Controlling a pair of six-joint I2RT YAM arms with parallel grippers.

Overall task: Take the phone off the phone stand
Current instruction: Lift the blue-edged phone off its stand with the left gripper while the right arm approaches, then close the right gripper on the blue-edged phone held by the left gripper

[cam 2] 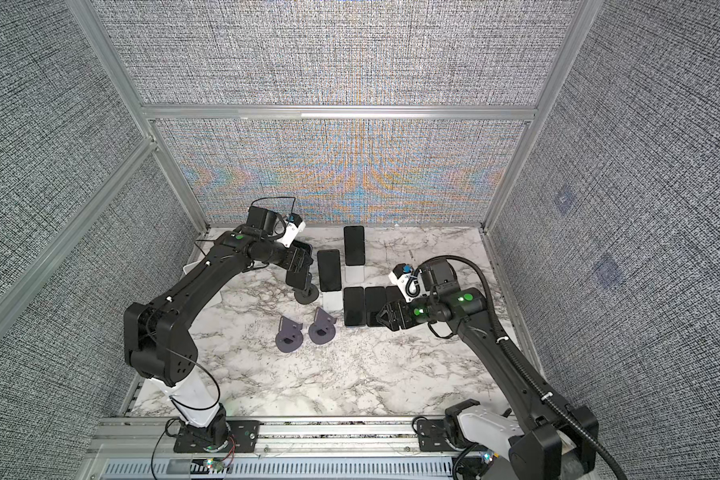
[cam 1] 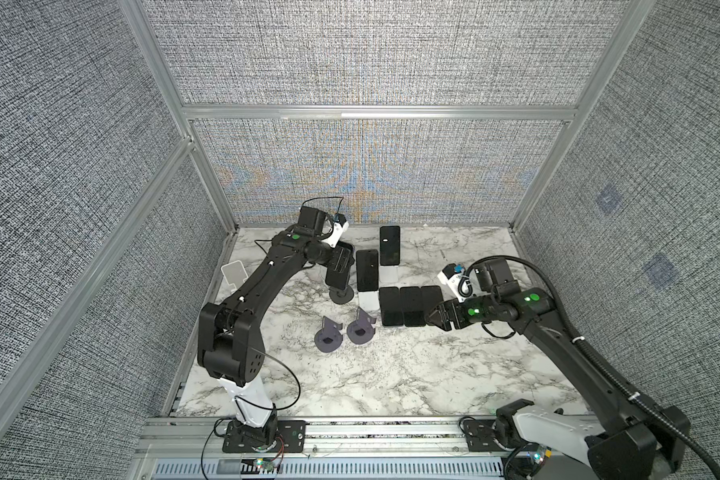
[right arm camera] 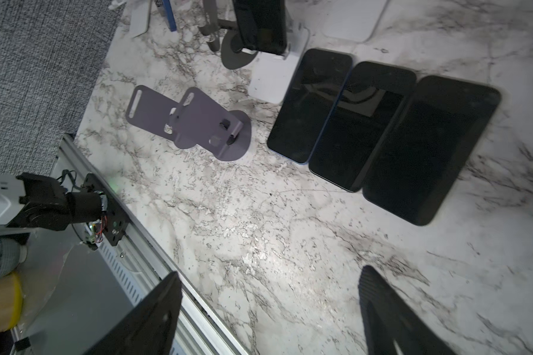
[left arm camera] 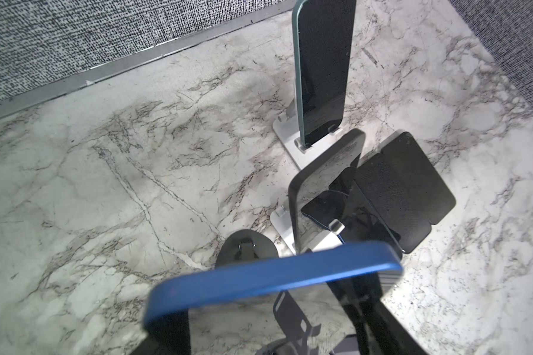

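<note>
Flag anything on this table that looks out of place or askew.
Nothing looks spilled or damaged. One white stand sits alone at the left edge of the table, partly behind the left arm. The blue phone in the left gripper tilts out of line with the upright phone beside it.

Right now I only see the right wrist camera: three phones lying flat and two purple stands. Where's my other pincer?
Observer: The left pincer sits around the top of a blue phone; I can't tell whether it's squeezing.
Operator: Is that phone out of its stand?
Observer: Yes. In both top views its lower end hangs clear of the dark stand with the round foot.
Operator: Any phone I'm missing?
Observer: Yes, a rear phone stands upright in a white stand, nearest the back wall.
</note>
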